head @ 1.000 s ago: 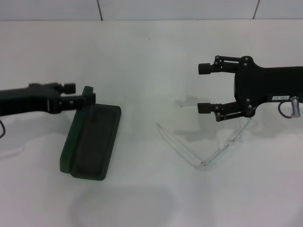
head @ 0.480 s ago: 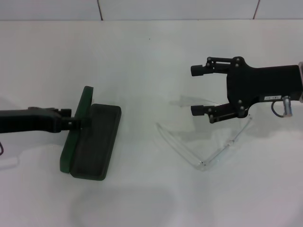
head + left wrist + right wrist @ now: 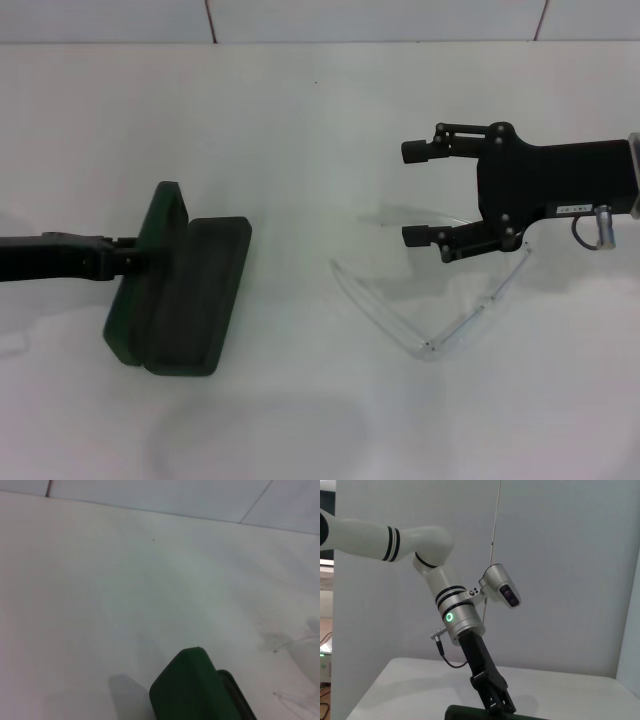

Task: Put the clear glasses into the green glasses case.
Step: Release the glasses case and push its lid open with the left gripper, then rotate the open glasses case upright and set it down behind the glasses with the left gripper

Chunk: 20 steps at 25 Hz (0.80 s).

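The green glasses case (image 3: pixel 195 295) lies open at the left of the white table, dark lining up, its lid (image 3: pixel 150 265) raised along the left side. My left gripper (image 3: pixel 132 257) reaches in from the left and is closing on the lid's edge; the left wrist view shows the lid's corner (image 3: pixel 195 685). The clear glasses (image 3: pixel 385 312) lie unfolded on the table at the right, their far arm (image 3: pixel 425 214) under my right gripper (image 3: pixel 415 194). That gripper hovers open, holding nothing. The right wrist view shows the left gripper (image 3: pixel 497 702) at the case rim (image 3: pixel 470 712).
The white table (image 3: pixel 300 130) stretches between the case and the glasses. A tiled wall (image 3: pixel 380 18) runs along the back edge. Nothing else stands on the table.
My left gripper drew back to the left with the lid, which swung further open, and the case shifted a little left. My right gripper moved slightly left, then held still.
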Each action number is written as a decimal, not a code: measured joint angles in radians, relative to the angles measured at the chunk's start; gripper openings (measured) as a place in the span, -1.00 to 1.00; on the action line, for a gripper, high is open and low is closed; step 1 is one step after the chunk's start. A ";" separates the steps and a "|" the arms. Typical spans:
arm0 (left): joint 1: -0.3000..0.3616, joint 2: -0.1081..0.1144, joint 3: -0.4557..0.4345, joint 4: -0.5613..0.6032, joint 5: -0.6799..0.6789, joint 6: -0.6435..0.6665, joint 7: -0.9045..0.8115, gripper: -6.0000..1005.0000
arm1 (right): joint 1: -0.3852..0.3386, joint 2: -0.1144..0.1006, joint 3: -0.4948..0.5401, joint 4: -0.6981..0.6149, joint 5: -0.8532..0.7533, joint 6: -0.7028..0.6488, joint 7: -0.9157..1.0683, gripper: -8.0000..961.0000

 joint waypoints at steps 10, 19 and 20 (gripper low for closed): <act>-0.035 0.026 0.000 0.000 0.028 0.003 -0.017 -0.25 | -0.011 -0.002 0.001 -0.002 -0.001 0.003 -0.032 0.78; -0.093 0.033 -0.001 0.001 0.066 0.001 -0.024 -0.56 | -0.033 -0.005 0.001 -0.002 -0.010 -0.011 -0.073 0.76; -0.100 0.035 -0.002 0.001 0.063 -0.001 -0.009 -0.56 | -0.037 -0.004 0.001 -0.004 -0.024 -0.015 -0.083 0.76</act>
